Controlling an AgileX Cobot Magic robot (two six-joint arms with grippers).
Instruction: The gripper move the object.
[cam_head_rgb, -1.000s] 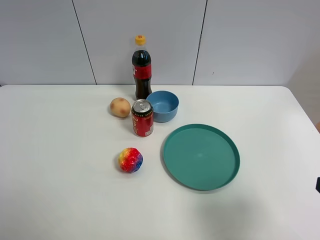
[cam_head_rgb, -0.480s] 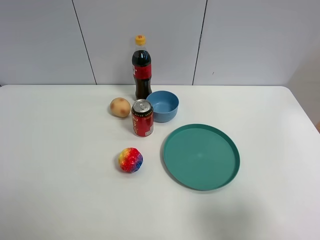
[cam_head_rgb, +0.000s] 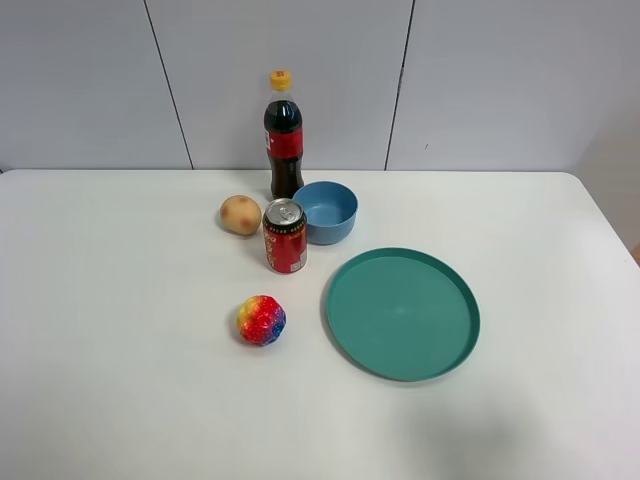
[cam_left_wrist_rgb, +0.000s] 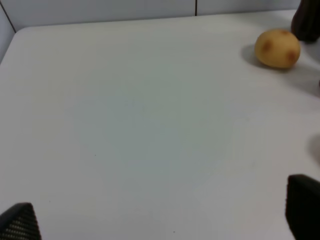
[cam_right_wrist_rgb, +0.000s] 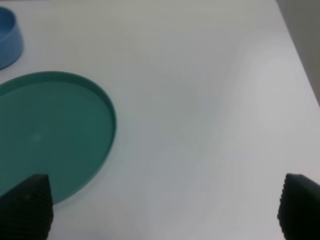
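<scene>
Your left gripper (cam_left_wrist_rgb: 160, 220) shows only its two black fingertips (cam_left_wrist_rgb: 20, 222), spread wide over bare white table (cam_left_wrist_rgb: 140, 130), pinching nothing. Your right gripper (cam_right_wrist_rgb: 165, 210) is likewise spread wide and empty, hanging beside the rim of the teal plate (cam_right_wrist_rgb: 50, 130). Neither gripper appears in the high view, and neither wrist view catches the rainbow ball (cam_head_rgb: 261, 320), so it lies apart from both. You will find the ball resting alone on the table, to the left of the teal plate and in front of the red can (cam_head_rgb: 285, 236). Behind the can stand the tan round potato (cam_head_rgb: 240, 214), the blue bowl (cam_head_rgb: 326, 211) and the cola bottle (cam_head_rgb: 283, 135).
</scene>
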